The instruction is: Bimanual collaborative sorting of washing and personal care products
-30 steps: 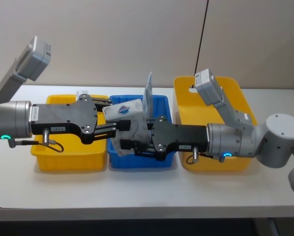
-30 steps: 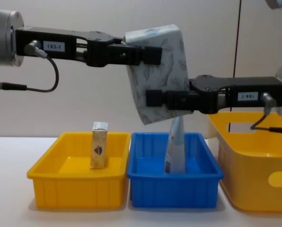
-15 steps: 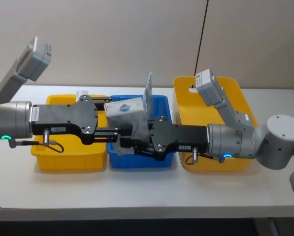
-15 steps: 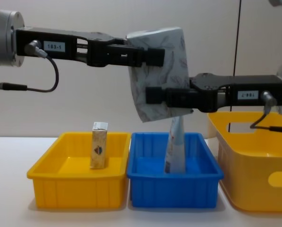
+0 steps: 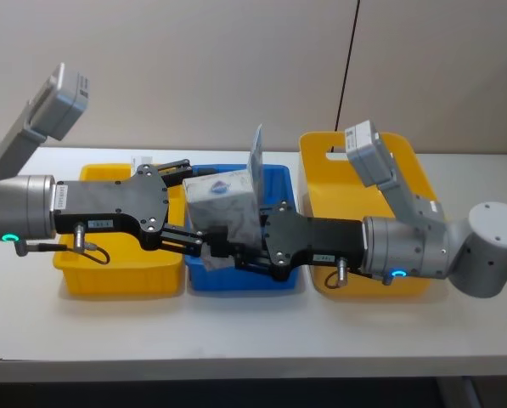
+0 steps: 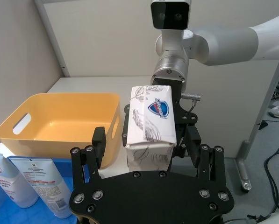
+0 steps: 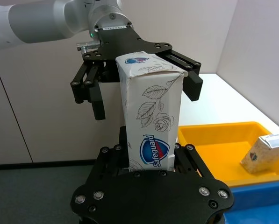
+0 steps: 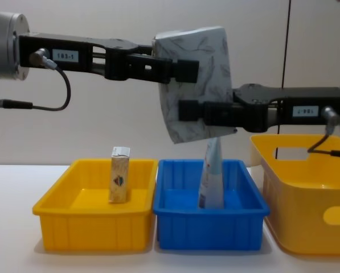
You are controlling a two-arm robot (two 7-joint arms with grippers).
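Observation:
The white pack with grey feather marks and a blue label (image 8: 195, 85) (image 5: 223, 204) hangs upright, high above the blue bin (image 8: 215, 227). My right gripper (image 8: 195, 111) (image 7: 151, 149) is shut on its lower part. My left gripper (image 8: 184, 67) (image 6: 146, 137) straddles the pack's upper part, open, with its fingers standing off both sides. A pale blue tapered tube (image 8: 212, 176) (image 5: 256, 157) stands upright in the blue bin. The small beige carton (image 8: 119, 174) (image 7: 263, 151) stands in the left yellow bin (image 8: 56, 227).
A large yellow basket with handle slots (image 8: 306, 193) (image 5: 406, 161) sits to the right of the blue bin, under my right forearm. The three containers stand in a row on the white table (image 5: 236, 331), whose front strip is bare.
My left gripper's fingers have spread apart and let go of the pack. The pack, held in my right gripper, has stood up straighter and shifted slightly right.

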